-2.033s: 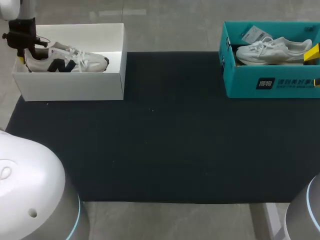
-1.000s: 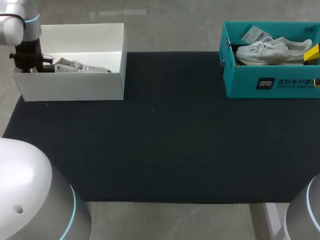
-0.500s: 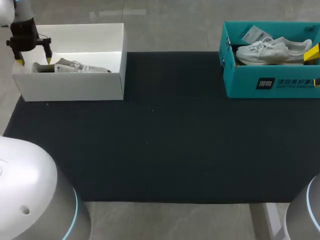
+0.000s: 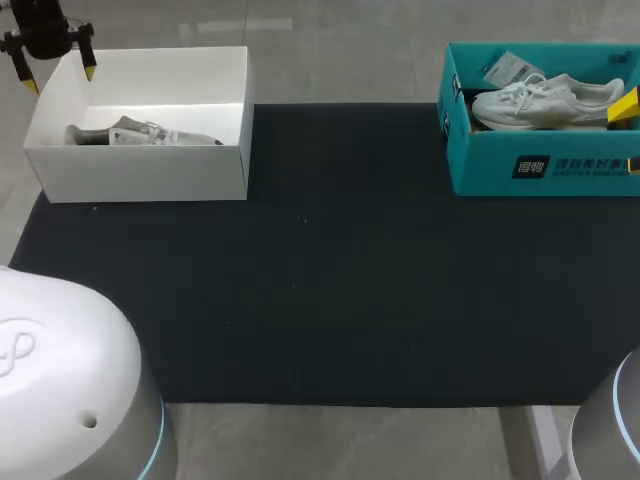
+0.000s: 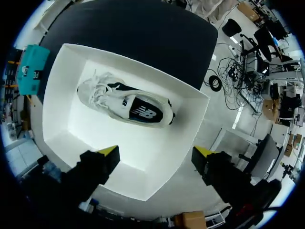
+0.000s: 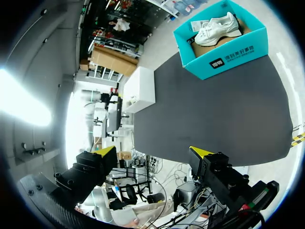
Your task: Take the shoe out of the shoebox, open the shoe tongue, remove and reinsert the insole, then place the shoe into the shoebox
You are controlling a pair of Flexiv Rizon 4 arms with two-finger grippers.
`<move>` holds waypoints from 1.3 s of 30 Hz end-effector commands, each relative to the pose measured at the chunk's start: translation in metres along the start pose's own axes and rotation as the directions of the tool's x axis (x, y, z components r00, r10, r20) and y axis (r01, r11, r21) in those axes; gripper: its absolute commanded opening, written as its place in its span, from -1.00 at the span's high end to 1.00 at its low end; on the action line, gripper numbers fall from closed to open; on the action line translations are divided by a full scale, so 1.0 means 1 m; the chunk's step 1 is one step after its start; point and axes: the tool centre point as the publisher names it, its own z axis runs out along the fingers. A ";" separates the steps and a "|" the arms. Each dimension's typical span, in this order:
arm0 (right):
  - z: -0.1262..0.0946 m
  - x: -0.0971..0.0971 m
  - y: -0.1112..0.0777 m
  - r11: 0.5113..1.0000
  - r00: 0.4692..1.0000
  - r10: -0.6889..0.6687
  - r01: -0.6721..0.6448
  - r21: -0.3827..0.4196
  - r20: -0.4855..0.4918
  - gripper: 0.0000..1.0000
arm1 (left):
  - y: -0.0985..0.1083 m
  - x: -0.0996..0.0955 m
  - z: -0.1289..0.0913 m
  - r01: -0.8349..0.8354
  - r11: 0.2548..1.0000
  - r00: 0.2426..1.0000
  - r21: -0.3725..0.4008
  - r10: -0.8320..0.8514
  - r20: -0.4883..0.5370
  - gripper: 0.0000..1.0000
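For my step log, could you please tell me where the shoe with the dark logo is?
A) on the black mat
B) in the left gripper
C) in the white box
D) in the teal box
C: the shoe lies on the floor of the white box, under the open left gripper, which holds nothing.

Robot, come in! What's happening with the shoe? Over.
Left hand open, above white shoebox. Shoe lying inside it. Right hand open, empty. No obstruction seen.
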 end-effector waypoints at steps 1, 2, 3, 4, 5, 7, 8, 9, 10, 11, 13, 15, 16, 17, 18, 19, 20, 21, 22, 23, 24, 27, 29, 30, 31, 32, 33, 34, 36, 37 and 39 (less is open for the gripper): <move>0.001 0.000 0.001 1.000 1.000 0.002 -0.002 0.001 0.003 -1.00 | -0.013 0.001 -0.015 0.008 0.999 1.000 -0.054 -0.009 -0.004 -1.00; 0.001 0.000 0.001 1.000 1.000 0.002 -0.002 0.001 0.003 -1.00 | -0.013 0.001 -0.015 0.008 0.999 1.000 -0.054 -0.009 -0.004 -1.00; 0.001 0.000 0.001 1.000 1.000 0.002 -0.002 0.001 0.003 -1.00 | -0.013 0.001 -0.015 0.008 0.999 1.000 -0.054 -0.009 -0.004 -1.00; 0.001 0.000 0.001 1.000 1.000 0.002 -0.002 0.001 0.003 -1.00 | -0.013 0.001 -0.015 0.008 0.999 1.000 -0.054 -0.009 -0.004 -1.00; 0.001 0.000 0.001 1.000 1.000 0.002 -0.002 0.001 0.003 -1.00 | -0.013 0.001 -0.015 0.008 0.999 1.000 -0.054 -0.009 -0.004 -1.00; 0.001 0.000 0.001 1.000 1.000 0.002 -0.002 0.001 0.003 -1.00 | -0.013 0.001 -0.015 0.008 0.999 1.000 -0.054 -0.009 -0.004 -1.00; 0.001 0.000 0.001 1.000 1.000 0.002 -0.002 0.001 0.003 -1.00 | -0.013 0.001 -0.015 0.008 0.999 1.000 -0.054 -0.009 -0.004 -1.00; 0.001 0.000 0.001 1.000 1.000 0.002 -0.002 0.001 0.003 -1.00 | -0.013 0.001 -0.015 0.008 0.999 1.000 -0.054 -0.009 -0.004 -1.00; 0.001 0.000 0.001 1.000 1.000 0.002 -0.002 0.001 0.003 -1.00 | -0.013 0.001 -0.015 0.008 0.999 1.000 -0.054 -0.009 -0.004 -1.00; 0.001 0.000 0.001 1.000 1.000 0.002 -0.002 0.001 0.003 -1.00 | -0.013 0.001 -0.015 0.008 0.999 1.000 -0.054 -0.009 -0.004 -1.00; 0.001 0.000 0.001 1.000 1.000 0.002 -0.002 0.001 0.003 -1.00 | -0.013 0.001 -0.015 0.008 0.999 1.000 -0.054 -0.009 -0.004 -1.00; 0.001 0.000 0.001 1.000 1.000 0.002 -0.002 0.001 0.003 -1.00 | -0.013 0.001 -0.015 0.008 0.999 1.000 -0.054 -0.009 -0.004 -1.00; 0.001 0.000 0.001 1.000 1.000 0.002 -0.002 0.001 0.003 -1.00 | -0.013 0.001 -0.015 0.008 0.999 1.000 -0.054 -0.009 -0.004 -1.00; 0.001 0.000 0.001 1.000 1.000 0.002 -0.002 0.001 0.003 -1.00 | -0.013 0.001 -0.015 0.008 0.999 1.000 -0.054 -0.009 -0.004 -1.00; 0.001 0.000 0.001 1.000 1.000 0.002 -0.002 0.001 0.003 -1.00 | -0.013 0.001 -0.015 0.008 0.999 1.000 -0.054 -0.009 -0.004 -1.00; 0.001 0.000 0.001 1.000 1.000 0.002 -0.002 0.001 0.003 -1.00 | -0.013 0.001 -0.015 0.008 0.999 1.000 -0.054 -0.009 -0.004 -1.00; 0.001 0.000 0.001 1.000 1.000 0.002 -0.002 0.001 0.003 -1.00 | -0.013 0.001 -0.015 0.008 0.999 1.000 -0.054 -0.009 -0.004 -1.00; 0.001 0.000 0.001 1.000 1.000 0.002 -0.002 0.001 0.003 -1.00 | -0.013 0.001 -0.015 0.008 0.999 1.000 -0.054 -0.009 -0.004 -1.00; 0.001 0.000 0.001 1.000 1.000 0.002 -0.002 0.001 0.003 -1.00 | -0.013 0.001 -0.015 0.008 0.999 1.000 -0.054 -0.009 -0.004 -1.00; 0.001 0.000 0.001 1.000 1.000 0.002 -0.002 0.001 0.003 -1.00 | -0.013 0.001 -0.015 0.008 0.999 1.000 -0.054 -0.009 -0.004 -1.00; 0.001 0.000 0.001 1.000 1.000 0.002 -0.002 0.001 0.003 -1.00 | -0.013 0.001 -0.015 0.008 0.999 1.000 -0.054 -0.009 -0.004 -1.00; 0.001 0.000 0.001 1.000 1.000 0.002 -0.002 0.001 0.003 -1.00 | -0.013 0.001 -0.015 0.008 0.999 1.000 -0.054 -0.009 -0.004 -1.00; 0.001 0.000 0.001 1.000 1.000 0.002 -0.002 0.001 0.003 -1.00 | -0.013 0.001 -0.015 0.008 0.999 1.000 -0.054 -0.009 -0.004 -1.00; 0.001 0.000 0.001 1.000 1.000 0.002 -0.002 0.001 0.003 -1.00 | -0.013 0.001 -0.015 0.008 0.999 1.000 -0.054 -0.009 -0.004 -1.00; 0.001 0.000 0.001 1.000 1.000 0.002 -0.002 0.001 0.003 -1.00 | -0.013 0.001 -0.015 0.008 0.999 1.000 -0.054 -0.009 -0.004 -1.00; 0.001 0.000 0.001 1.000 1.000 0.002 -0.002 0.001 0.003 -1.00 | -0.013 -0.004 -0.015 0.062 0.996 0.998 -0.057 -0.064 -0.026 -1.00; 0.001 0.000 0.001 1.000 1.000 0.002 -0.002 0.001 0.003 -1.00 | -0.013 -0.008 -0.015 0.118 0.991 0.992 -0.061 -0.120 -0.025 -1.00; 0.001 0.000 0.001 1.000 1.000 0.002 -0.002 0.001 0.003 -1.00 | -0.013 -0.007 -0.014 0.155 0.986 0.987 -0.056 -0.157 -0.027 -1.00; 0.001 0.000 0.001 1.000 1.000 0.002 -0.002 0.001 0.003 -1.00 | -0.013 -0.013 -0.016 0.257 0.966 0.966 -0.037 -0.258 -0.031 -1.00; 0.001 0.000 0.001 1.000 1.000 0.002 -0.002 0.001 0.003 -1.00 | -0.013 -0.017 -0.016 0.301 0.954 0.953 -0.013 -0.301 -0.033 -1.00; 0.001 0.000 0.001 1.000 1.000 0.002 -0.002 0.001 0.003 -1.00 | -0.010 -0.021 -0.019 0.372 0.927 0.928 0.039 -0.371 -0.033 -1.00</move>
